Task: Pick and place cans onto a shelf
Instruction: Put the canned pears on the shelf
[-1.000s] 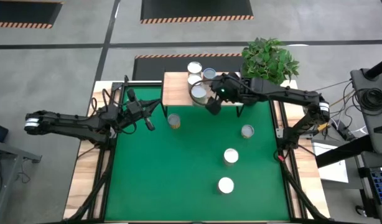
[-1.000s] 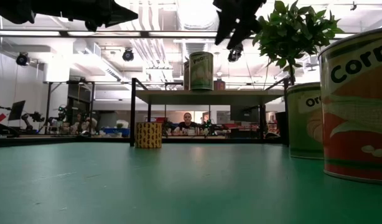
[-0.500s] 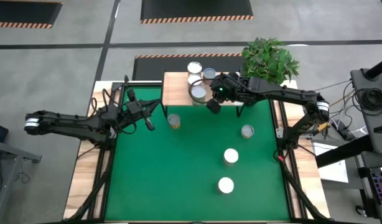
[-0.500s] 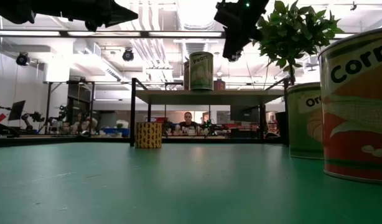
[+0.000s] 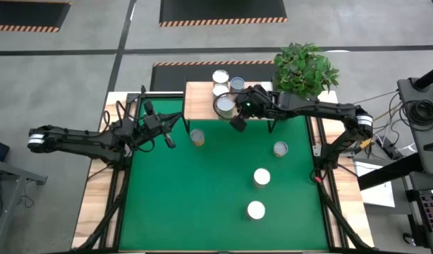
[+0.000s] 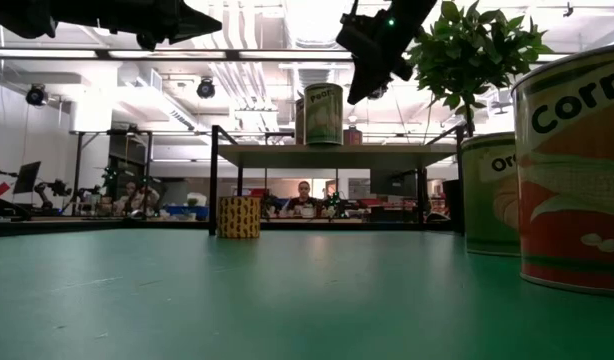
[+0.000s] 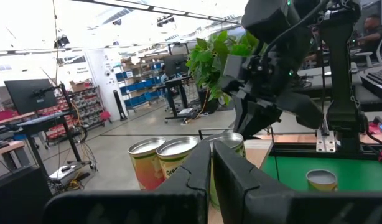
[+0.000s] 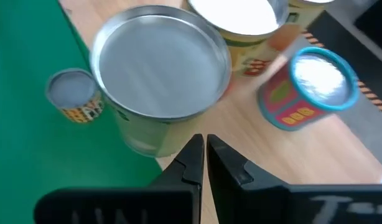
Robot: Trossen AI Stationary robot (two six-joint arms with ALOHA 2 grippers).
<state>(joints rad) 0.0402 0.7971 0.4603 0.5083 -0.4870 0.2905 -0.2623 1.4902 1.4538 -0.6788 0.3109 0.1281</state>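
Wooden shelf [image 5: 202,102] is holding four cans. Right gripper [image 5: 238,121], fingers squeezed together and empty, is hanging beside its front edge; it is going down beside the nearest can [image 5: 226,106].

The floor [image 5: 75,42] is grey with black mats [image 5: 222,10]. A green plant [image 5: 305,69] sits by the table. Bright lights [image 6: 317,20] shine above.

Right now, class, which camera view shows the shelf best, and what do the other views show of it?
The high view: the whole light-wood shelf shows, with four cans on it. The low view gives only its thin edge and black legs. The right wrist view shows a close patch of board. The left wrist view barely shows it behind the cans.
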